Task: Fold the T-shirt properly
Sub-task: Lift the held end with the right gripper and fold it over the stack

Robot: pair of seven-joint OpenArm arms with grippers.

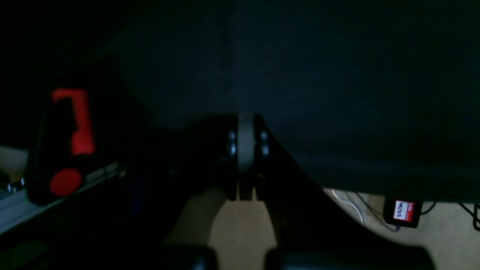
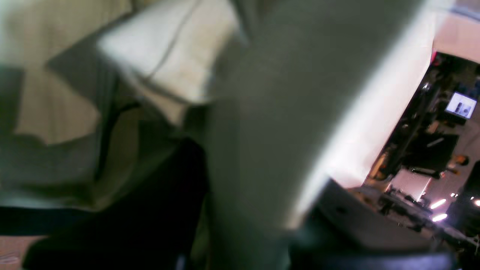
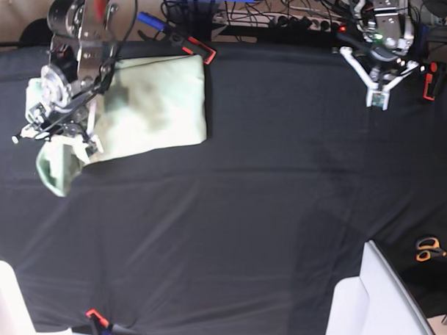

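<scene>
The pale mint-green T-shirt [image 3: 156, 106] lies partly folded at the far left of the black table cloth [image 3: 244, 212]. My right gripper [image 3: 66, 141] is over the shirt's left edge and appears shut on a fold of it. A flap of shirt [image 3: 54, 169] droops below the gripper. In the right wrist view blurred shirt cloth [image 2: 262, 131] fills most of the frame and hides the fingers. My left gripper [image 3: 377, 99] is at the far right edge of the table, away from the shirt. In the left wrist view its fingers [image 1: 246, 150] are pressed together and empty.
Orange-handled scissors [image 3: 428, 249] lie at the right edge. A white panel [image 3: 380, 305] covers the front right corner. Red clamps [image 3: 200, 49] [image 3: 431, 79] [image 3: 93, 315] hold the cloth edges; one shows in the left wrist view [image 1: 73, 142]. Cables lie behind the table.
</scene>
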